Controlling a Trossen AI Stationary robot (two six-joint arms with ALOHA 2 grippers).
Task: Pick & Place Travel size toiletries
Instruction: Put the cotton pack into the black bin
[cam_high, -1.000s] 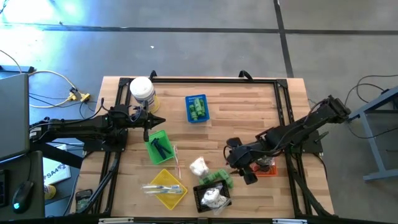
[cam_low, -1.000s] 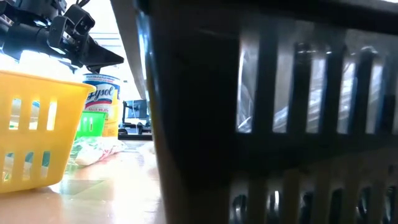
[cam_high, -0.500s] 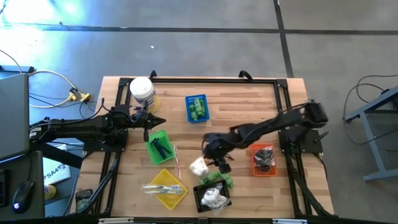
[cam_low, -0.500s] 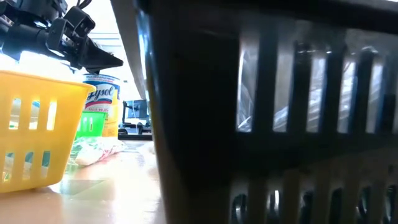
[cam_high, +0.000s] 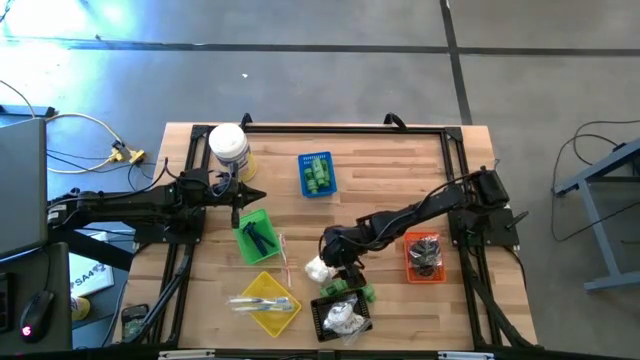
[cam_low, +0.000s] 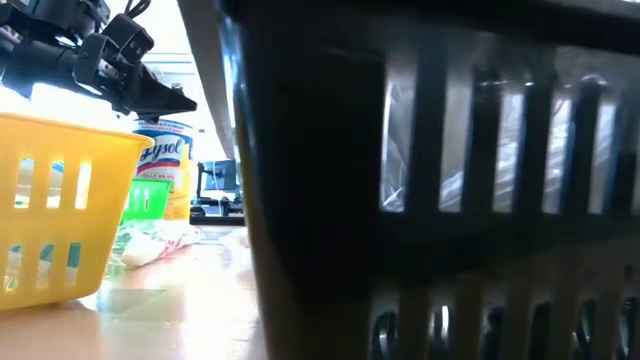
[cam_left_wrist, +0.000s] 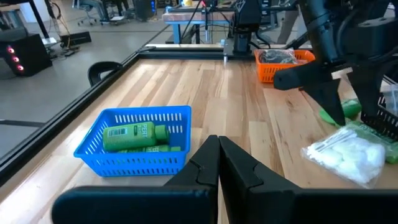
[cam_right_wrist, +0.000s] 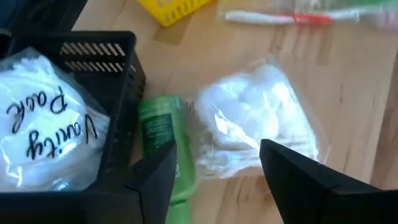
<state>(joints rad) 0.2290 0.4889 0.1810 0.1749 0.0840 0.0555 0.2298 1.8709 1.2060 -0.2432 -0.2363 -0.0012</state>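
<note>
A white soft packet (cam_right_wrist: 249, 121) lies flat on the wood beside a green little bottle (cam_right_wrist: 158, 140), which lies against the black basket (cam_right_wrist: 121, 81). My right gripper (cam_right_wrist: 217, 149) hangs open just above them, one finger over the bottle and one over the packet's edge; in the high view it (cam_high: 343, 268) is near the table's front middle. My left gripper (cam_left_wrist: 217, 158) is shut, empty and level at the table's left, above the green basket (cam_high: 255, 235). More green bottles (cam_left_wrist: 134, 134) lie in the blue basket (cam_left_wrist: 93, 149).
The black basket holds a labelled white packet (cam_right_wrist: 43, 124). A yellow basket (cam_high: 265, 303) with pale sticks stands to its left, with loose sticks (cam_right_wrist: 280, 17) on the wood nearby. An orange basket (cam_high: 423, 255) with black pieces stands at the right. A white jar (cam_high: 228, 145) stands far left.
My right gripper has swung from above the orange basket toward the table's left edge and downward, and now stands low over the white packet and green bottle. Nothing on the table has moved.
</note>
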